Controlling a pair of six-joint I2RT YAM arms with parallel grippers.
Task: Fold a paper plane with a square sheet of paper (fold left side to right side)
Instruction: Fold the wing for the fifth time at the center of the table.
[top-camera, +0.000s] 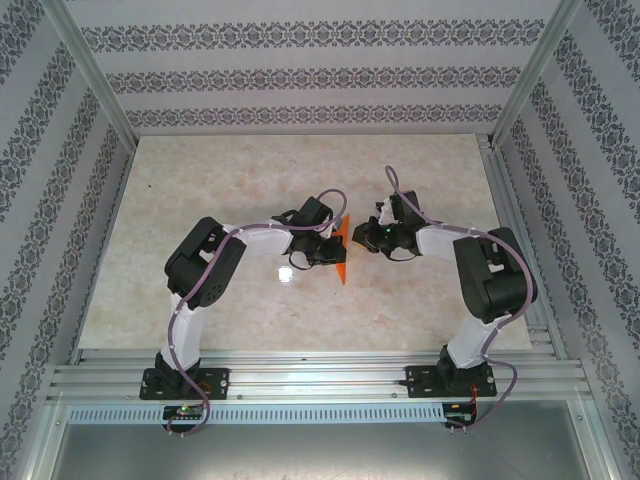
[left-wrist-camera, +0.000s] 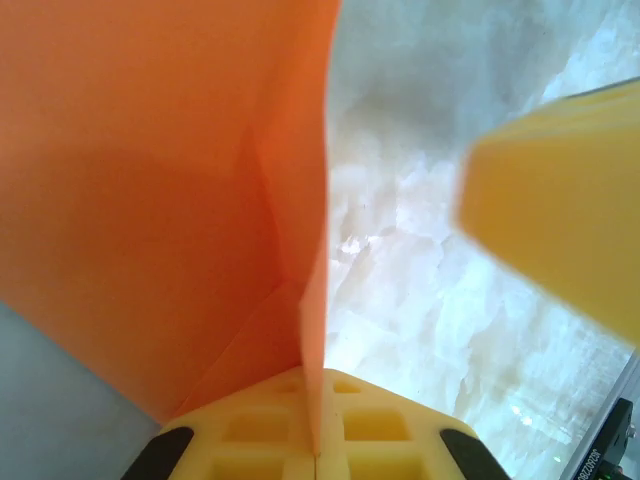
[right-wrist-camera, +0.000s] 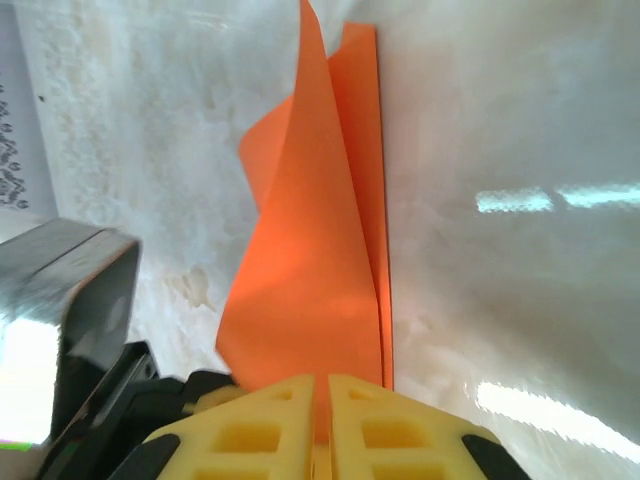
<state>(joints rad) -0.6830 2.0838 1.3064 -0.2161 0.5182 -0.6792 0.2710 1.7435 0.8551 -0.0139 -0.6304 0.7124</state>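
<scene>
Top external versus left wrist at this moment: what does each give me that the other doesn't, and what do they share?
Top external adds the left arm and right arm, the left gripper and right gripper meeting mid-table, and the patterned walls. Left wrist adds close detail: the paper's creases, its edge pinched between shut yellow fingers. Shared: the orange paper and the pale table.

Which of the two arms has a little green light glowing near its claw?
The right arm: a green light glows on its wrist. The left arm's wrist is plain black.
</scene>
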